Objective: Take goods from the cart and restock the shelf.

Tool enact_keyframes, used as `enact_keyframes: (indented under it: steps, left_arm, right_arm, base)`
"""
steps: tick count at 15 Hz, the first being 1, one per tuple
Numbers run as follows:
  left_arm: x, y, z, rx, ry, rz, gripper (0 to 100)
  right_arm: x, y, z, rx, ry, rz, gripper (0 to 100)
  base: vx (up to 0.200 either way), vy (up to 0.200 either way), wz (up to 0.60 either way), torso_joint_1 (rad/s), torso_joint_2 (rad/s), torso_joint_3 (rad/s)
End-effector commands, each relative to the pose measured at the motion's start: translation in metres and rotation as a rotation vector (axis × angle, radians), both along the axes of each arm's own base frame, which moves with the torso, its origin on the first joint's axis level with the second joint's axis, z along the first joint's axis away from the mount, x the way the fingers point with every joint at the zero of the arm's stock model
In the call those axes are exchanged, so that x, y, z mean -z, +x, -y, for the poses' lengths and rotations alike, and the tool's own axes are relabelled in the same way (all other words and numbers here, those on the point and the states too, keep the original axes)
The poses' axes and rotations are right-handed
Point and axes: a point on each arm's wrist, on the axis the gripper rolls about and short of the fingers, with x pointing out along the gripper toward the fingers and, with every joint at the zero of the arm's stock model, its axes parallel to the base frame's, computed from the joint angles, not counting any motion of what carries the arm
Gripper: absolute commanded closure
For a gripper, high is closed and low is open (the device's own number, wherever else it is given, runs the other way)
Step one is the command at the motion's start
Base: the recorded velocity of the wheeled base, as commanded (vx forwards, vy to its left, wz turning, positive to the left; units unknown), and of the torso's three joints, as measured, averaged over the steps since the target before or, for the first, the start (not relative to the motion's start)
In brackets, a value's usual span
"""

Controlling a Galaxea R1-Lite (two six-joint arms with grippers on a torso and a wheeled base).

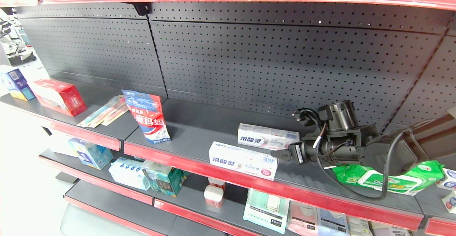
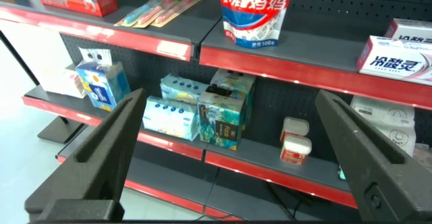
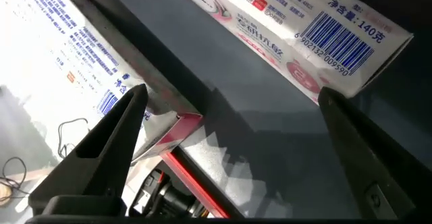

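Both grippers are spread and empty. The left gripper (image 2: pixel 229 96) hangs out in front of the shelving with its fingers released, facing the lower tiers. The right gripper (image 1: pixel 280 154) lies low over the shelf (image 1: pixel 199 129), fingers apart with the end of the front toothpaste box jutting in beside the left finger and bare shelf board across the rest. Its tips are so close to the right end of the front toothpaste box (image 1: pixel 242 159) that I cannot tell whether they touch. That box lies flat along the red front lip (image 1: pixel 185 164), slightly skewed. A second toothpaste box (image 1: pixel 267 137) lies just behind it, a narrow gap away. A green wet-wipe pack (image 1: pixel 424 177) lies under the right arm. Farther along the shelf stand a blue-and-red pouch (image 1: pixel 148 116), toothbrush packs (image 1: pixel 103 111) and a red carton (image 1: pixel 58 96).

The toothpaste looks shelved, so the step in hand is probably clearing the right arm and going back to the cart. To do that well, keep the fingers wide and lift a little first. Then draw back along the arm's own line, so no tip catches the front box and pushes it over the lip.
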Motion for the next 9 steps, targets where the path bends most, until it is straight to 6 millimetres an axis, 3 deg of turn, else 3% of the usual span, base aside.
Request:
enact_keyframes:
  steps: [1,9]
  left_arm:
    - [-0.0001,0.0001,0.0,0.0,-0.001,-0.001,0]
    - [-0.0001,0.0001,0.0,0.0,-0.001,-0.001,0]
  right_arm:
    - [0.0031,0.0013,0.0008,0.004,-0.003,-0.009,0]
    - [0.0065,-0.0069,-0.0034,0.003,-0.03,-0.019,0]
  base:
    - [0.0,0.0,0.0,0.0,0.0,0.0]
    - [0.0,0.0,0.0,0.0,0.0,0.0]
